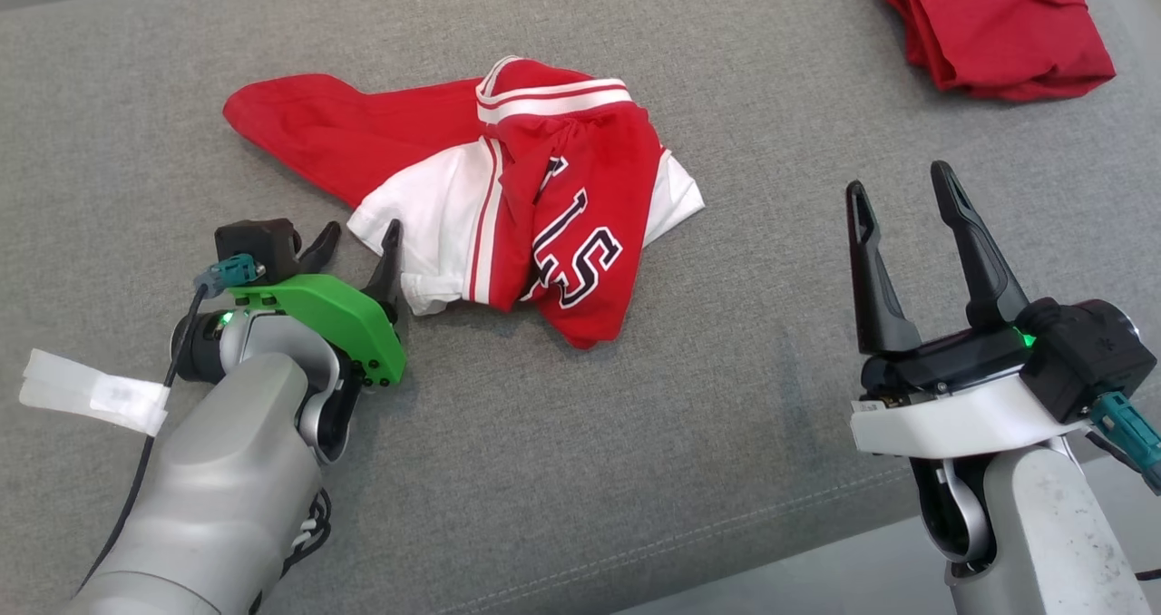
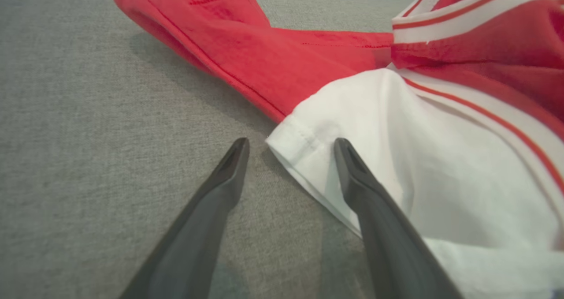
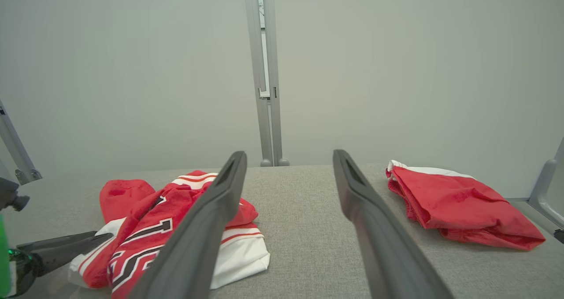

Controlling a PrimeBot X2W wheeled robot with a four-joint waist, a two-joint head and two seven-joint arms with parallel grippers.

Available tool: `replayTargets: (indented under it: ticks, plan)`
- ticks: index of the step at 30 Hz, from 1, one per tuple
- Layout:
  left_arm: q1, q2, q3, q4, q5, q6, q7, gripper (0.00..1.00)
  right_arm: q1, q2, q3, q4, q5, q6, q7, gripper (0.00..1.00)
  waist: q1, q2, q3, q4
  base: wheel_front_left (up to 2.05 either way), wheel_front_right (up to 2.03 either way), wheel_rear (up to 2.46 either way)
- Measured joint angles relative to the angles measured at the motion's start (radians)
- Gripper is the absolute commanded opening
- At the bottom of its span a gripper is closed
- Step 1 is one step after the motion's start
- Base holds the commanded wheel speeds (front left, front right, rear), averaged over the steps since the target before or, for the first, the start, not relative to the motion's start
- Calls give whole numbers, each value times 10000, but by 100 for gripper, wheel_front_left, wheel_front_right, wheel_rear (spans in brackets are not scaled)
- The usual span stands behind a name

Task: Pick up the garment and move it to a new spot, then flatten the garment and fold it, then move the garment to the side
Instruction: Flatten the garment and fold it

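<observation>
Head view first: the garment, a red and white jersey, lies crumpled in the middle of the grey cushion. One red sleeve stretches away to my left. My left gripper is low at the jersey's near-left edge, right at the white sleeve, with its fingers spread and nothing held. My right gripper hangs well apart from the jersey on its right side, fingers wide and empty. A second red garment sits folded at the far right corner.

Left wrist view now: the white sleeve hem pokes into the gap of my left gripper. One finger crosses over the white cloth and the other stands over bare cushion. The jaws are released and not pinching anything. Whether that finger presses on the fabric, I cannot tell.

Right wrist view: my right gripper is open above the cushion and grips nothing. The garment is off to this view's left, partly behind one finger. My left gripper reaches in at its edge. The second red garment is off to the right.
</observation>
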Motion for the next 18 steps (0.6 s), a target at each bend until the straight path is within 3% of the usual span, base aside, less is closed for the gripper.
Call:
replayTargets:
  ticks: [5,7,9,15,16,17,18]
  plan:
    - [-320,-169,0,460,-13,-276,-2,100,-41,-2,-33,-10,0,0,-38,100,0,0,234,-83,0,0,0]
    - [-438,-247,-25,546,27,-391,-2,42,-48,0,-56,-10,-2,0,-75,100,0,0,299,-79,0,0,0]
    - [-457,-362,-84,594,52,-512,-4,0,-71,0,-82,2,-4,0,-75,100,0,0,323,-40,0,0,0]
    - [-530,-589,-405,738,385,-602,-4,0,-93,0,-140,42,-61,0,-86,100,0,0,253,159,0,0,0]
    - [-534,-593,-420,746,466,-600,-2,2,-93,0,-140,54,-59,0,-88,100,0,0,221,196,0,0,0]
    - [-532,-602,-408,731,523,-585,-4,12,-92,0,-142,71,-59,0,-88,100,0,0,184,233,0,0,0]
    - [-530,-614,-370,660,550,-539,-2,11,-90,0,-146,82,-59,0,-90,100,0,0,145,274,0,0,0]
